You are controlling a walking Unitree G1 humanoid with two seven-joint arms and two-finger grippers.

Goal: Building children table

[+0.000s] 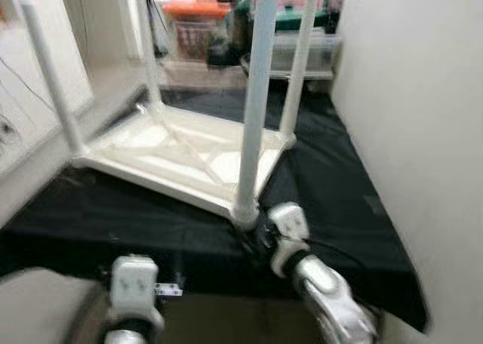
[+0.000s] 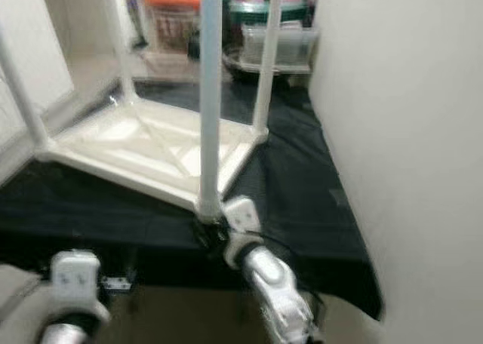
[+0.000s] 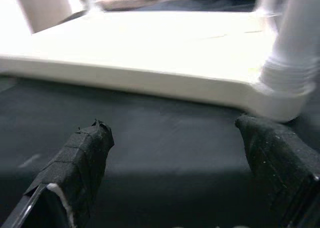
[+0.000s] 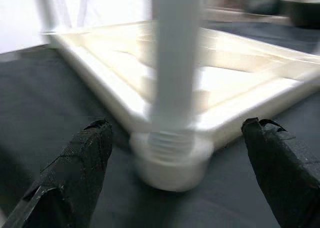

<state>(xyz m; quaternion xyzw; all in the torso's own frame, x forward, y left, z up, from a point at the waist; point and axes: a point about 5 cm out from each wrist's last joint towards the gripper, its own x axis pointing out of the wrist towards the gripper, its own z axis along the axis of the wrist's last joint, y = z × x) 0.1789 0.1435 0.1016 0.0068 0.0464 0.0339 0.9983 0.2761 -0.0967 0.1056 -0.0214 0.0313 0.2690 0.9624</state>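
A white children's table (image 1: 181, 159) lies upside down on a black cloth (image 1: 324, 201), with all its legs pointing up. The nearest leg (image 1: 254, 110) stands at the table's front corner, and its threaded base (image 4: 170, 148) sits in the corner socket. My right gripper (image 4: 177, 153) is open just in front of that corner, one finger (image 4: 80, 163) on each side of the leg base without touching it. My left gripper (image 3: 175, 148) is open too, low before the table's front edge (image 3: 130, 80), and its wrist (image 1: 134, 284) sits at the cloth's near edge.
A pale wall (image 1: 423, 118) runs close along the right side. Clear storage bins (image 1: 302, 46) and an orange-lidded box (image 1: 195, 16) stand behind the table. A white wall borders the left.
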